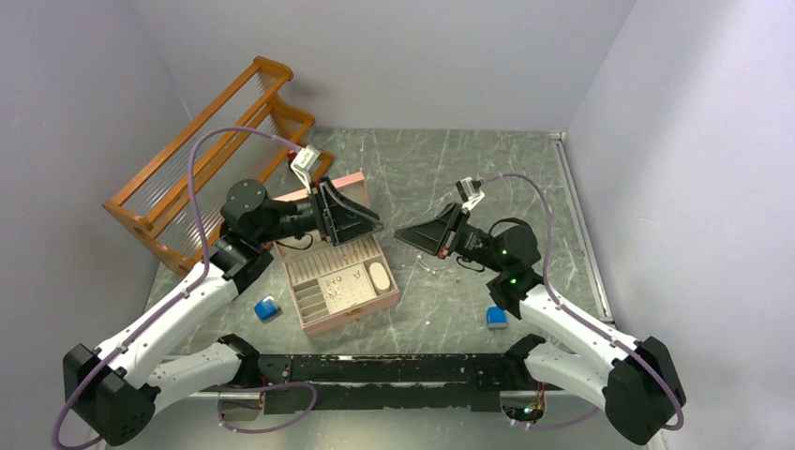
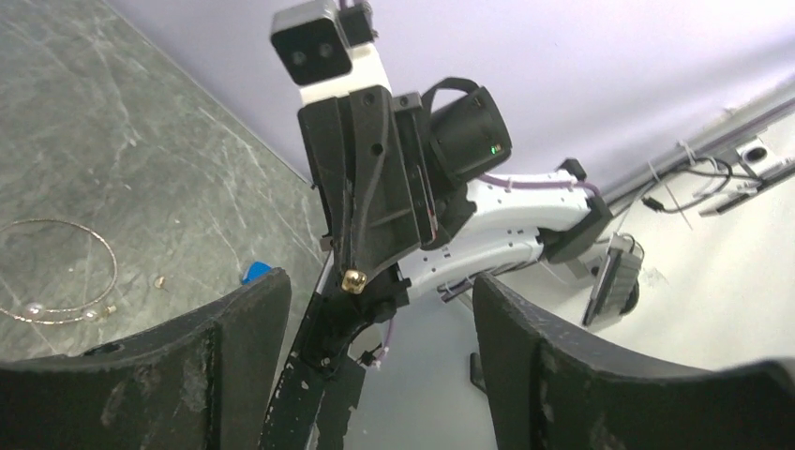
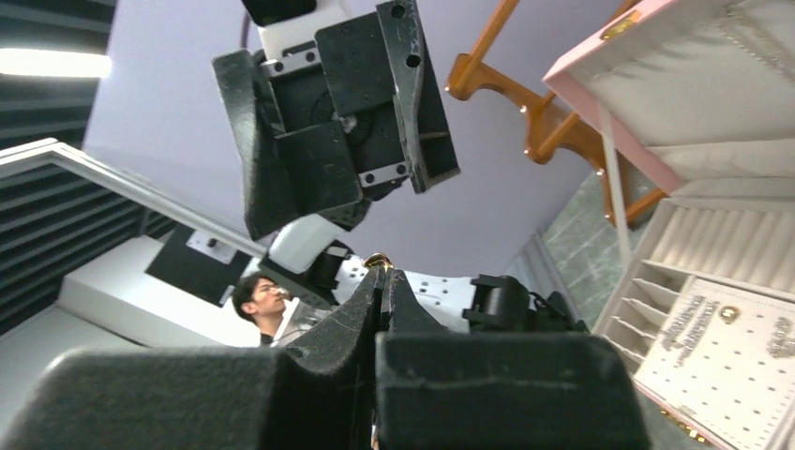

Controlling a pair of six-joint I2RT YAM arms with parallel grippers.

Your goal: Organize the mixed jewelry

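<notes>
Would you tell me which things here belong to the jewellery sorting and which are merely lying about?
Job: thin gold wire hoop; tiny gold bead in the shut right gripper; open pink jewellery box.
Lying about: two small blue blocks; orange wooden rack.

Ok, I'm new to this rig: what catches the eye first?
Above the table, the right gripper is shut on a tiny gold piece, pointing at the open left gripper. Below the left gripper an open pink jewelry box sits on the grey table, an orange rack behind it.
</notes>
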